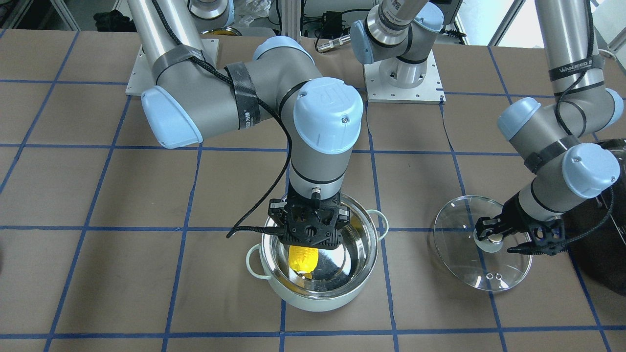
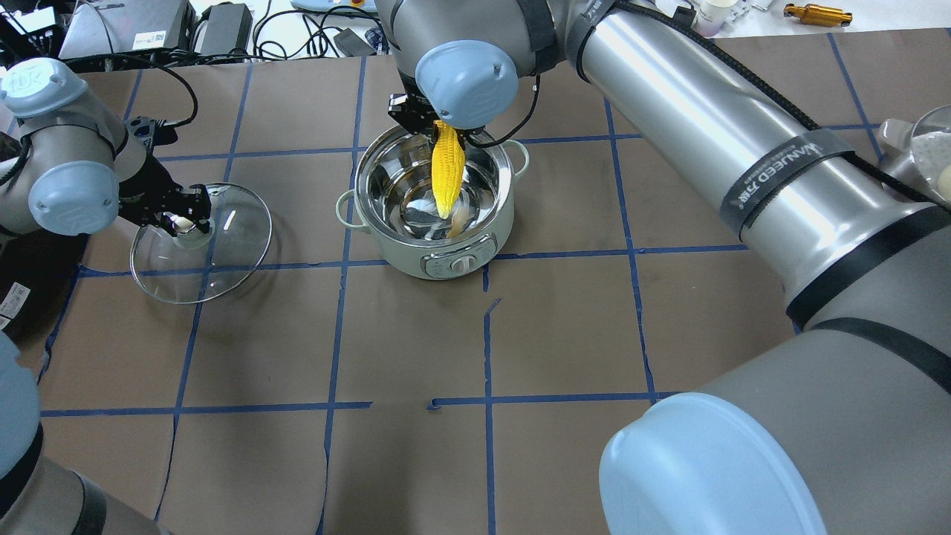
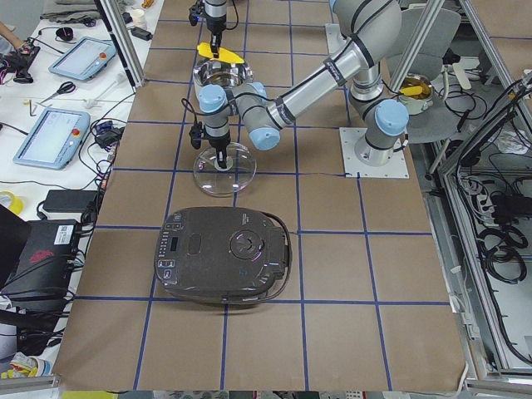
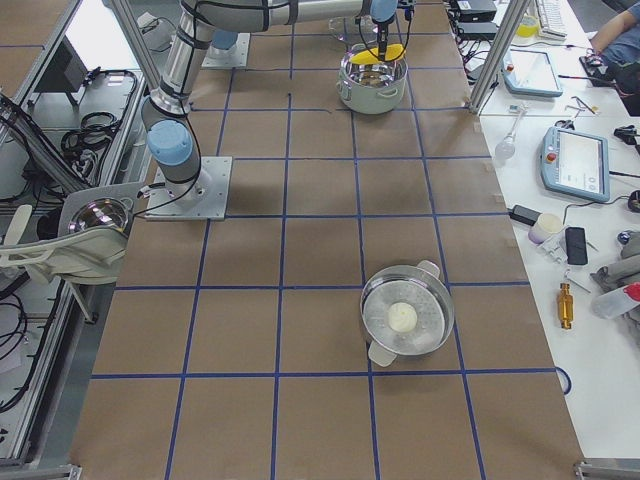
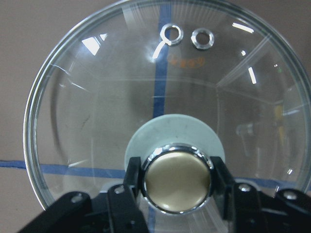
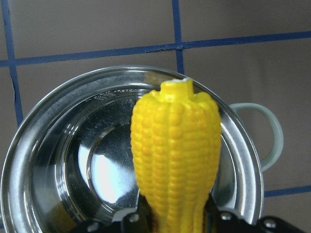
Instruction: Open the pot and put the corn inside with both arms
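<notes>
The mint-green pot [image 1: 318, 298] stands open on the table, its steel inside empty; it also shows in the overhead view [image 2: 416, 253]. My right gripper [image 1: 309, 230] is shut on the yellow corn [image 2: 448, 167] and holds it roughly level over the pot. My left gripper [image 2: 182, 221] is shut on the knob [image 5: 177, 179] of the glass lid [image 2: 223, 245]. The lid is off the pot, on my left, low above the table surface [image 1: 459, 254]. It does not touch the table.
A large black appliance [image 3: 224, 253] lies beyond the lid at the table's left end and shows at the front view's right edge [image 1: 601, 234]. A second steel pot [image 4: 405, 318] with a white lump inside stands far to the right.
</notes>
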Robot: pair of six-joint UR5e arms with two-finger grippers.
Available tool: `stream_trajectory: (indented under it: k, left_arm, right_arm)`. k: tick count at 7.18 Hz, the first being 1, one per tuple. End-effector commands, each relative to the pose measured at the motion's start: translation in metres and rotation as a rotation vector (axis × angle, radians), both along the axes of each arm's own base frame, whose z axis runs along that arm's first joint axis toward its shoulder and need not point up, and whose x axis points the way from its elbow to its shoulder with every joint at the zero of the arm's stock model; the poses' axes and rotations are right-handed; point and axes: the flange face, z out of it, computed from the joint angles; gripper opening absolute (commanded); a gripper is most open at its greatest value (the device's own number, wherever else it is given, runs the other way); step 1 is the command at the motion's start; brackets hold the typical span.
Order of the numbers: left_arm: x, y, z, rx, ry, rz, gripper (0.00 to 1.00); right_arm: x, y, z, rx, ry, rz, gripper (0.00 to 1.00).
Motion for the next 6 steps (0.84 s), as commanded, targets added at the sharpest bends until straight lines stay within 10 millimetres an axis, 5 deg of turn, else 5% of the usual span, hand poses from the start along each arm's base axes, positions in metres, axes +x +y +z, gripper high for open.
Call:
stream_trajectory:
  k: [1, 2, 3, 4, 5, 6]
  left_arm:
    - [0.003, 0.002, -0.005, 0.010, 0.004, 0.001, 0.00]
    - [0.003, 0.002, -0.006, 0.012, 0.005, 0.001, 0.00]
    - [0.002, 0.004, -0.010, 0.020, 0.008, 0.001, 0.00]
    - [0.002, 0.005, -0.013, 0.027, 0.003, 0.001, 0.01]
    - [0.007, 0.007, -0.016, 0.052, -0.041, 0.003, 0.49]
    - [0.008, 0.006, -0.016, 0.054, -0.044, 0.001, 0.74]
  right_arm:
    - [0.020, 0.006, -0.017, -0.002, 0.000, 0.041, 0.82]
    - [0.029, 0.011, -0.013, -0.027, -0.005, 0.057, 0.86]
    - [0.029, 0.011, -0.012, -0.030, -0.006, 0.059, 1.00]
    - [0.028, 0.012, -0.006, -0.040, -0.004, 0.058, 1.00]
    - [0.025, 0.018, 0.006, -0.049, -0.008, 0.063, 1.00]
    - [0.010, 0.017, 0.017, -0.048, 0.000, 0.089, 1.00]
